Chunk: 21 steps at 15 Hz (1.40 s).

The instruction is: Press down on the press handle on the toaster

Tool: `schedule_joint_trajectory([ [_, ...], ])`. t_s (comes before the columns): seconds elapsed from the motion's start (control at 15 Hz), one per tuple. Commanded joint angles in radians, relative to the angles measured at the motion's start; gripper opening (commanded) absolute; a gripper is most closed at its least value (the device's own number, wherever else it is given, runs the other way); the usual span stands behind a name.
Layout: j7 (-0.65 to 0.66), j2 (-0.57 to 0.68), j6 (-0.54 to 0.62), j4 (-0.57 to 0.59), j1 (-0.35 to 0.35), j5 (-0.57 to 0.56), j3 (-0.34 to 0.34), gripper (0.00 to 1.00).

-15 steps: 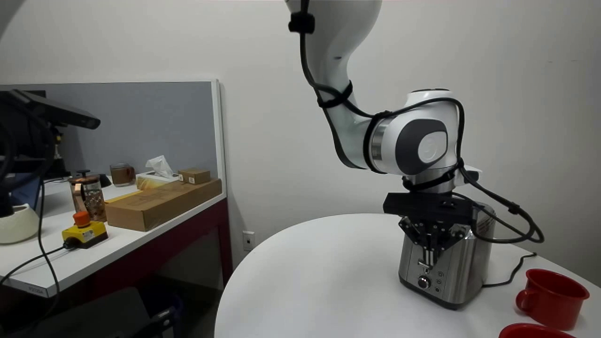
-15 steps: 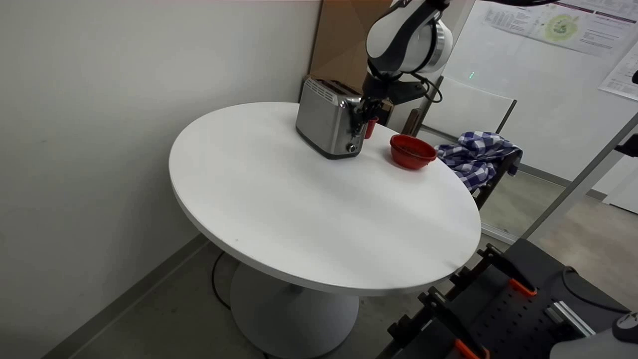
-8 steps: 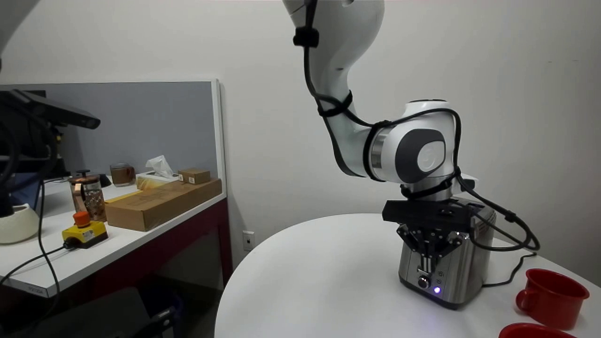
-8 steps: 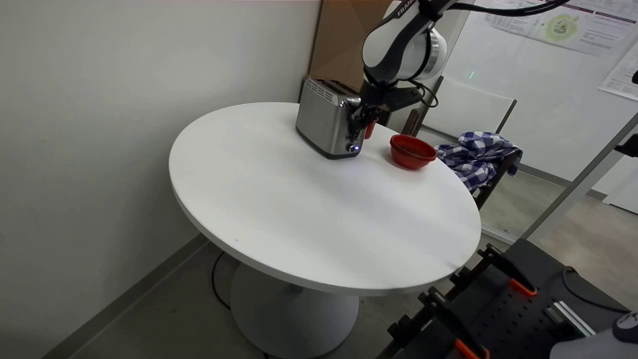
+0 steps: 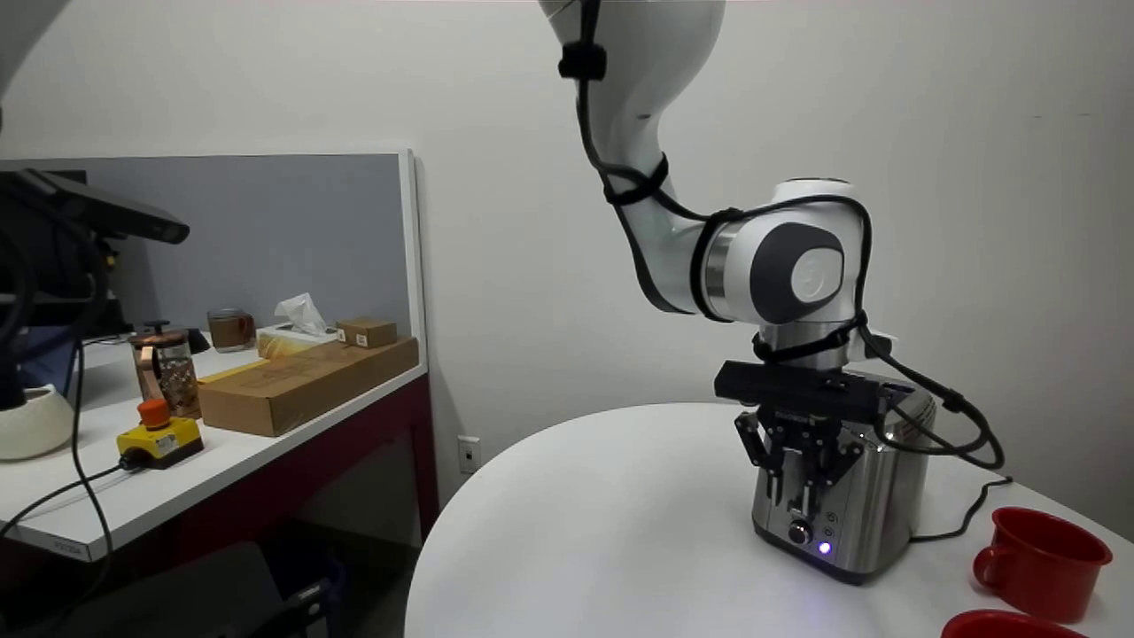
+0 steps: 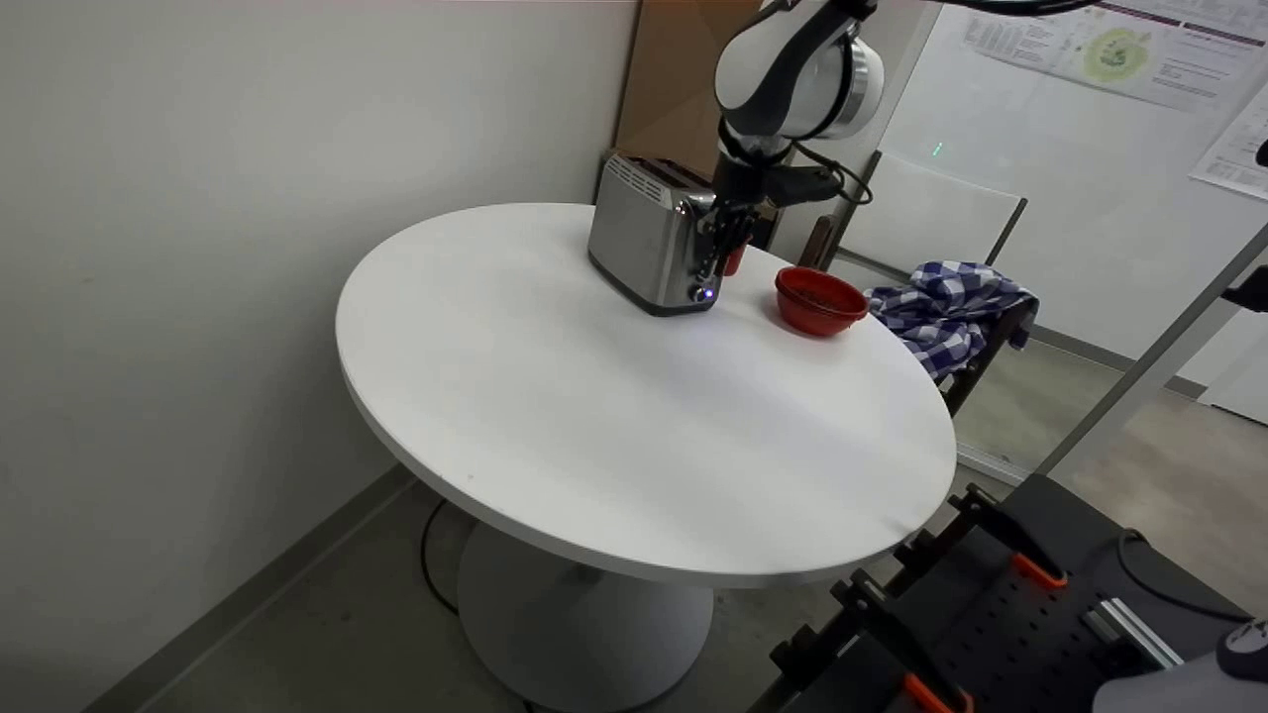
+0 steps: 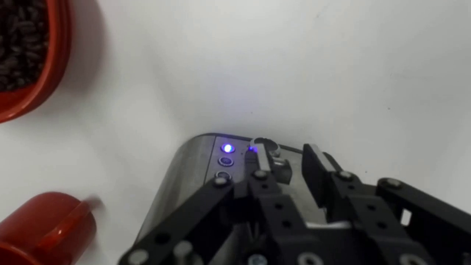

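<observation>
A silver toaster (image 5: 890, 496) stands upright on the white table and shows in both exterior views (image 6: 634, 233). In the wrist view its front panel has a lit blue button (image 7: 228, 148) and a round knob (image 7: 268, 145). The press handle (image 7: 282, 172) sits low on the panel, just above the knob, partly hidden behind my finger. My gripper (image 7: 285, 147) is open, its fingers apart with nothing between the pads. It points down in front of the panel (image 5: 791, 498), one finger close beside the handle; I cannot tell whether they touch.
A red mug (image 5: 1045, 567) stands beside the toaster on the table (image 6: 594, 416). A red bowl (image 6: 817, 315) of dark beans is near the table's edge. The toaster's black cord (image 5: 970, 518) runs behind it. A wall is close behind the table.
The gripper moved down along the panel, the handle went down and the blue light came on. Since then the fingers have opened from shut and the arm has risen slightly.
</observation>
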Motion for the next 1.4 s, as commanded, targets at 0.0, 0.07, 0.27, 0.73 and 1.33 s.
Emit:
schedule_joint_trajectory([
  [0.0, -0.036, -0.062, -0.211, 0.03, -0.041, 0.071, 0.042, 0.63],
  [0.07, -0.045, -0.084, -0.273, 0.031, -0.045, 0.089, 0.045, 0.7],
  [0.27, -0.036, -0.157, -0.458, 0.025, -0.037, 0.113, 0.029, 0.91],
  [0.73, -0.018, -0.342, -0.628, -0.054, 0.007, 0.055, 0.001, 1.0],
  [1.33, 0.042, -0.488, -0.512, -0.174, 0.072, -0.074, -0.015, 1.0],
])
